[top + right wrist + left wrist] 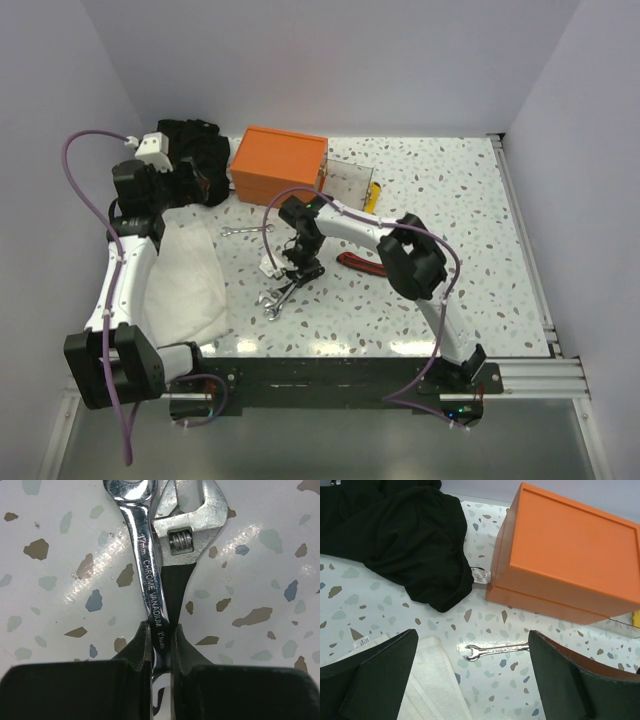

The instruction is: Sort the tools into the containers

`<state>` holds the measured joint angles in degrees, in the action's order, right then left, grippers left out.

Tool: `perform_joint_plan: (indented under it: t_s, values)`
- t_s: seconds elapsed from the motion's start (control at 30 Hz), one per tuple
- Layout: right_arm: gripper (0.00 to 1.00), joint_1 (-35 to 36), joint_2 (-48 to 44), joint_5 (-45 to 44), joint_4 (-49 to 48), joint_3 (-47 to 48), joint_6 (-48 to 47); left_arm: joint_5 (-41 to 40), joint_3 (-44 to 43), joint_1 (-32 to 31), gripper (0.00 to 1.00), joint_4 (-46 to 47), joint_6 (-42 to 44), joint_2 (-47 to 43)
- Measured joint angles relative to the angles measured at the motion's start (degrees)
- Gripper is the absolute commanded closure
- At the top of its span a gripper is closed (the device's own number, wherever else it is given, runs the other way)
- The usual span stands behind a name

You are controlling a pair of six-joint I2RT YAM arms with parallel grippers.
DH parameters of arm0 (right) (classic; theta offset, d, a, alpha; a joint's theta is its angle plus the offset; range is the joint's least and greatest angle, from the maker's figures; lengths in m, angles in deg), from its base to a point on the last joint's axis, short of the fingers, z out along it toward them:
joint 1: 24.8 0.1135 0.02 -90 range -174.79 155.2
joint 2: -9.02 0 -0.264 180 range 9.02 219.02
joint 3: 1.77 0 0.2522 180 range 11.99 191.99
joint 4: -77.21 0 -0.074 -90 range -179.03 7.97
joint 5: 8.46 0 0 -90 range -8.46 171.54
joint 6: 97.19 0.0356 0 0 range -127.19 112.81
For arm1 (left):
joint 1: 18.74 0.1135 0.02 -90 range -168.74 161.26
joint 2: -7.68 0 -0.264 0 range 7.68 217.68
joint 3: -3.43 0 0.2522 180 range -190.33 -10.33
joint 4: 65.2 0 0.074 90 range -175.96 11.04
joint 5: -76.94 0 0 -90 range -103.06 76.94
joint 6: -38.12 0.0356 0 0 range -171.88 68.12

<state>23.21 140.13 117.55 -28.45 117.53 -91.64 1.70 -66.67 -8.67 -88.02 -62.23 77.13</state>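
Note:
My right gripper (300,262) (160,635) is shut on the shank of a silver wrench (147,565) marked 17 mm, low over the tool pile (283,295). A dark-handled adjustable wrench (187,535) lies right beside it, its handle tip reaching between the fingers. My left gripper (185,185) (475,680) is open and empty high up to the left of a small silver wrench (495,649) (240,231) lying on the table. The orange box (280,160) (565,555) stands at the back with a clear tray (348,183) to its right. A yellow knife (372,197) lies by the tray. A red-and-black knife (360,264) lies right of the pile.
A black cloth bundle (190,150) (410,540) lies left of the orange box. A white cloth (185,275) (435,690) covers the table's left side, close to the small wrench. White walls close the back and both sides.

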Motion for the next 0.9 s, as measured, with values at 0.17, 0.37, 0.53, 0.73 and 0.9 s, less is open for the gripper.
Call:
perform_joint_plan:
  t_s: [0.17,0.37,0.53,0.73,0.9]
  values:
    - [1.00,-0.2,-4.9,-0.5,-0.8,-5.9,3.5,0.8,0.0,0.0,0.04,0.0,0.0,0.0]
    - [1.00,-2.1,-16.5,2.6,-2.1,-10.3,12.1,3.1,-3.1,0.0,0.04,-1.6,0.3,3.5]
    - [1.00,-6.4,-26.3,5.0,-8.3,-12.4,23.1,4.8,-10.4,-0.1,0.05,-3.0,0.5,9.5]
    - [1.00,-17.4,-25.7,8.3,-20.0,-15.3,43.5,5.8,-15.9,-1.2,0.05,-2.3,0.3,14.0]
    - [1.00,-27.2,-25.7,8.3,-29.0,-18.3,59.4,6.3,-17.2,-1.5,0.05,-0.7,-0.9,17.7]
